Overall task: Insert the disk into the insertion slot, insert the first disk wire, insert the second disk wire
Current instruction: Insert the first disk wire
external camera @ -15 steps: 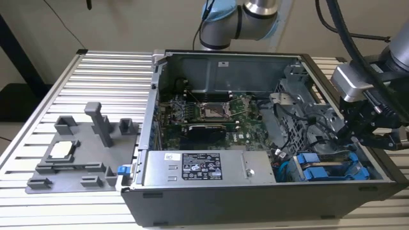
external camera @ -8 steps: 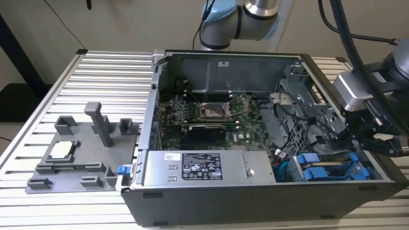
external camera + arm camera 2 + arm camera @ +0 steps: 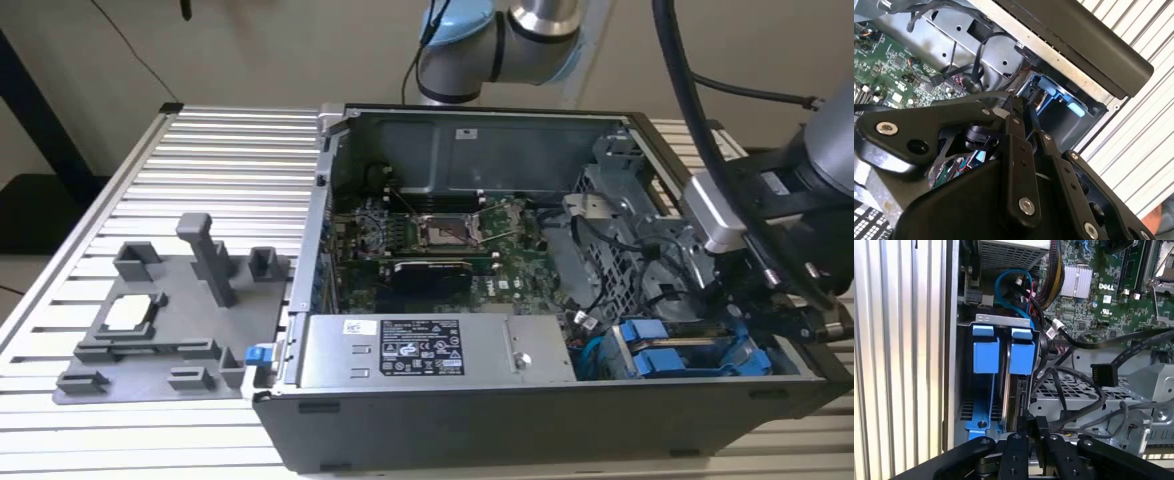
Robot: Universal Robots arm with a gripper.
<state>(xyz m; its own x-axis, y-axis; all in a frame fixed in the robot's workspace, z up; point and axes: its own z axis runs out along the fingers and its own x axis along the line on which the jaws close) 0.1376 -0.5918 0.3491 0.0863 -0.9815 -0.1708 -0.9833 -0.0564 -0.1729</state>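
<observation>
End effector [image 3: 1035, 423] is low in the computer case [image 3: 441, 440], at about 4 o'clock of it in the exterior view. In both wrist views its fingers are drawn together, and I can't make out anything between them.

Two blue fronts sit side by side in the drive cage [image 3: 1000, 318]. I take the disk [image 3: 1021, 351] to be the one in line with the fingers. It looks already seated in the insertion slot [image 3: 1026, 330], with the second blue-fronted drive [image 3: 985, 354] just beside it.

Risks:
- Loose black cables [image 3: 1069, 390] lie between the fingers and the cage, so a finger could snag one and drag a plug.
- A black connector [image 3: 1102, 374] lies free on the grey bracket, so it's easy to present it skewed or flipped and bend the contacts.
- The neighbouring drive is touching-close, so the plug could land on the wrong one.
- The case wall is tight on the arm side, so the wrist could clip sheet metal.
- The blue data cable [image 3: 1004, 277] loops near the power supply [image 3: 427, 350], so it could get pulled.

Surface [image 3: 227, 150]: slatted aluminium. A grey fixture plate [image 3: 147, 330] with upright holders sits at 9 o'clock of the case.

Room: the arm base [image 3: 494, 50] is at 12 o'clock, with a plain pale wall behind it.
</observation>
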